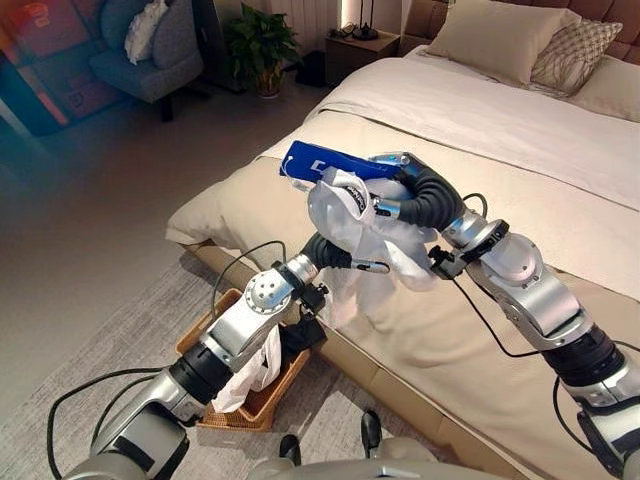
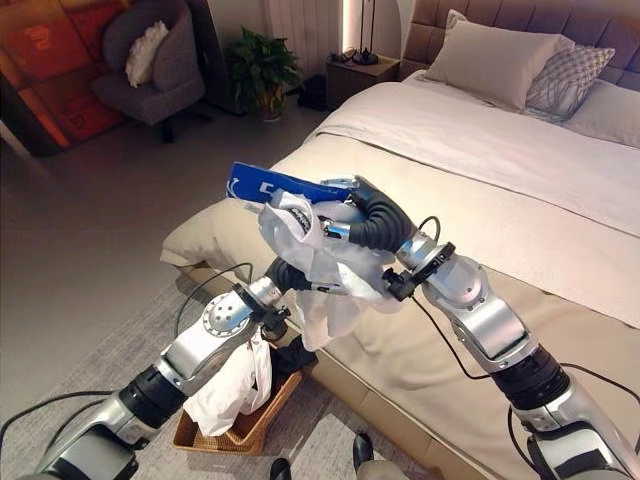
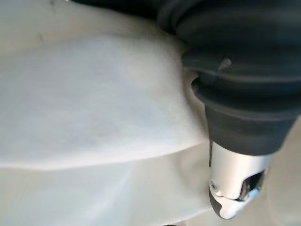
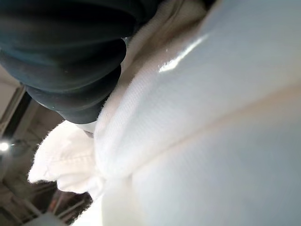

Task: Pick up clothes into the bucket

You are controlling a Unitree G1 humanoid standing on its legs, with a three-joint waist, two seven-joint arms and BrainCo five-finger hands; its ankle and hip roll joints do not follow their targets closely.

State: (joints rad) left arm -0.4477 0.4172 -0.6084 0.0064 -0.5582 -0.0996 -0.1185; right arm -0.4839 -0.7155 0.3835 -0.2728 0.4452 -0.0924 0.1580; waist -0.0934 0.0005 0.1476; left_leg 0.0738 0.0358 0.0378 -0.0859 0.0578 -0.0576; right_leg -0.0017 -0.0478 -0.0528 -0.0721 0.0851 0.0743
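Both arms are silver-grey with black bands at the joints; thin black cables loop beside them. The left hand shows a silver finger under a dark ribbed cover; the right hand wears the same ribbed cover.

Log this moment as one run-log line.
white garment lifted over bed edge | right hand carrying it | left hand under cloth | basket below

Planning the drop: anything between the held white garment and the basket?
Nothing separate visible. The white garment hangs bunched at both hands above the bed edge; the wicker basket sits on the floor below, under the left forearm, already holding white cloth.
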